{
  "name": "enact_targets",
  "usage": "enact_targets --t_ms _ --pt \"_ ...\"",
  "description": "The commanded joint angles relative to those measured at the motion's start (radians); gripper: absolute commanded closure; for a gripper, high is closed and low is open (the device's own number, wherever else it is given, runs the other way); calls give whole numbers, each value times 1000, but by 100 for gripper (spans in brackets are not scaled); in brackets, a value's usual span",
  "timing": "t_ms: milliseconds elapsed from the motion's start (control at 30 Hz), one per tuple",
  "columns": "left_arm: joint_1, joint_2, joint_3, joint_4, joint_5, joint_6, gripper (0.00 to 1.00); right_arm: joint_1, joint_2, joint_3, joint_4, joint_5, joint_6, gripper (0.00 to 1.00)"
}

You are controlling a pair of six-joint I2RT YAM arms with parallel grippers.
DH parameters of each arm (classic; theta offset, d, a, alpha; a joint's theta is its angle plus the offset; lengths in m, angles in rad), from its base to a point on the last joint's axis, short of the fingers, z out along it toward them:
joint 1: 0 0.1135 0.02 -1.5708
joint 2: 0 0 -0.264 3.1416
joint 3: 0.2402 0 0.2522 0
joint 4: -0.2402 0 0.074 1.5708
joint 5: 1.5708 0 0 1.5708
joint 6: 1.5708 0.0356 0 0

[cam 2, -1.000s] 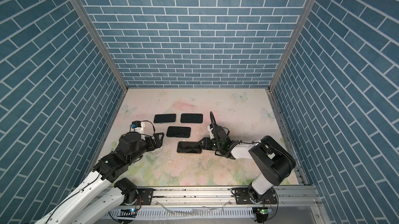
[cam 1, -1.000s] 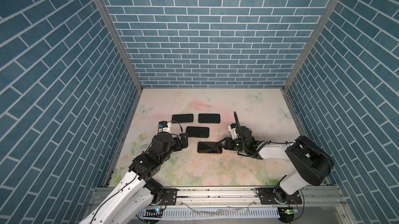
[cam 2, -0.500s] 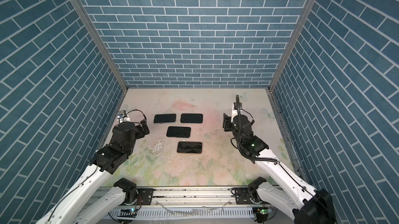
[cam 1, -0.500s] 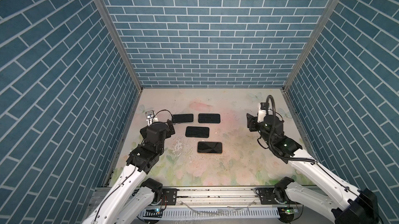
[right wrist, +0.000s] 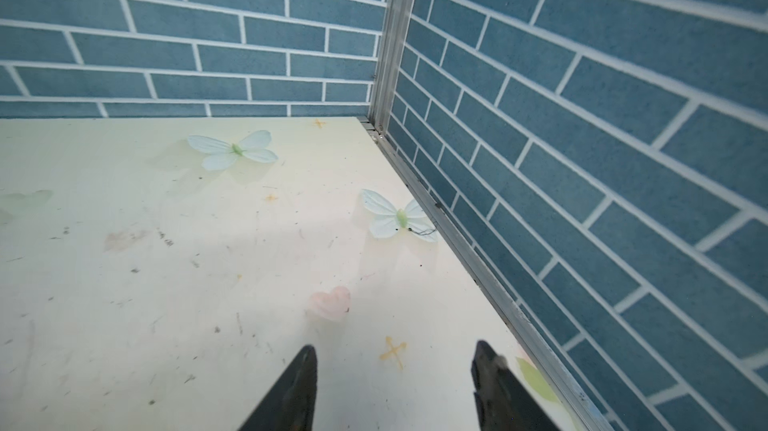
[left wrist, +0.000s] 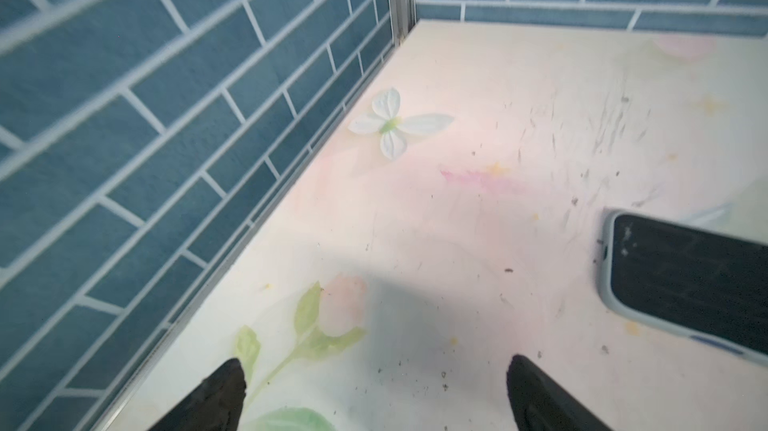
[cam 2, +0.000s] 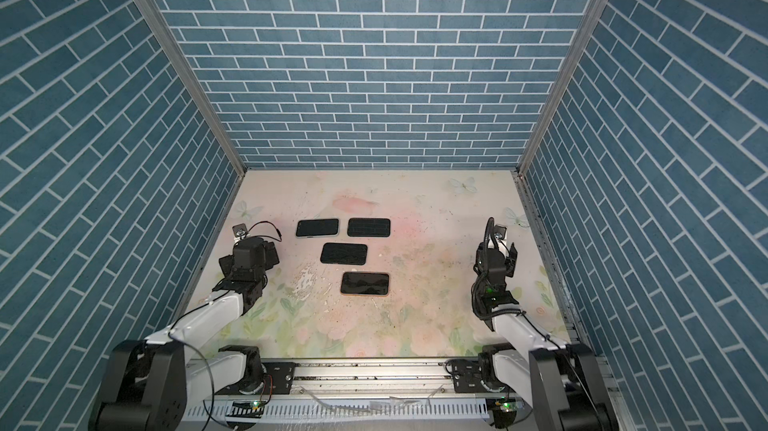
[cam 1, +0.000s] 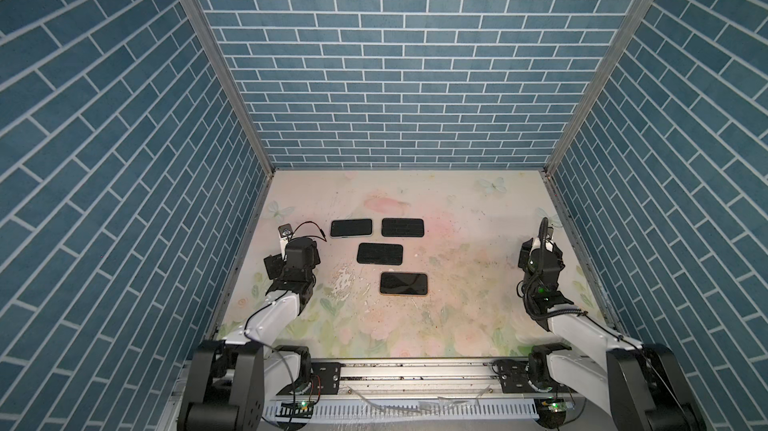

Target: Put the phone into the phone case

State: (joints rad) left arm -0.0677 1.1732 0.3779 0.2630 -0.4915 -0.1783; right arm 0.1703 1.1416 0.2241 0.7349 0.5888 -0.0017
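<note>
You have blue brick-patterned walls (cam 1: 395, 75) closing three sides of a floral worktop (cam 1: 457, 316), with both arms drawn out toward the side walls. Your left arm (cam 1: 274, 316) holds the left claw (cam 1: 298, 250) close beside one side wall, and your right arm (cam 1: 582, 329) holds the right claw (cam 1: 540, 256) close beside the opposite one. Four flat dark pieces lie on the worktop between the two claws, all nearer the left claw, and neither claw touches any of them. The pale-rimmed phone (cam 1: 351, 227) lies just ahead of the left claw on its inner side, and you see its rounded end in the left wrist view. The first black slab (cam 1: 402, 227) lies just beside that phone, on the side away from the left claw. The second black slab (cam 1: 379, 253) sits about level with the left claw. The orange-rimmed phone (cam 1: 403, 283) lies behind that level, nearest the arm bases. You cannot tell whether the two plain slabs are cases or bare phones. Your left claw's fingers (left wrist: 232, 383) stand spread wide over bare worktop, holding nothing. Your right claw's fingers (right wrist: 301, 379) stand partly apart, also empty. A printed butterfly (right wrist: 397, 217) lies ahead of the right claw.
</note>
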Motion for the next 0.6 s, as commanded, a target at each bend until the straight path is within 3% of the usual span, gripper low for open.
enact_targets --t_ms 0,33,100,233,367,400,467,567 --pt "11 60 -33 306 89 43 0 -43 147 -32 306 -57 -59 40" --pt "11 89 -45 383 110 53 0 -54 198 -28 355 -50 -76 39" --pt "11 134 13 318 139 77 0 -62 192 5 274 -58 -62 38" --pt "11 206 35 417 284 212 0 -137 179 92 53 -293 -44 37" --pt "14 332 -53 693 325 231 0 -149 173 110 -5 -447 -62 37" --pt "14 363 -54 741 320 239 0 -152 176 104 9 -504 -32 37" --pt "23 344 3 595 326 221 0 -167 220 70 149 -655 -33 39" --pt "25 349 3 603 338 222 0 -173 309 78 223 -637 -15 38"
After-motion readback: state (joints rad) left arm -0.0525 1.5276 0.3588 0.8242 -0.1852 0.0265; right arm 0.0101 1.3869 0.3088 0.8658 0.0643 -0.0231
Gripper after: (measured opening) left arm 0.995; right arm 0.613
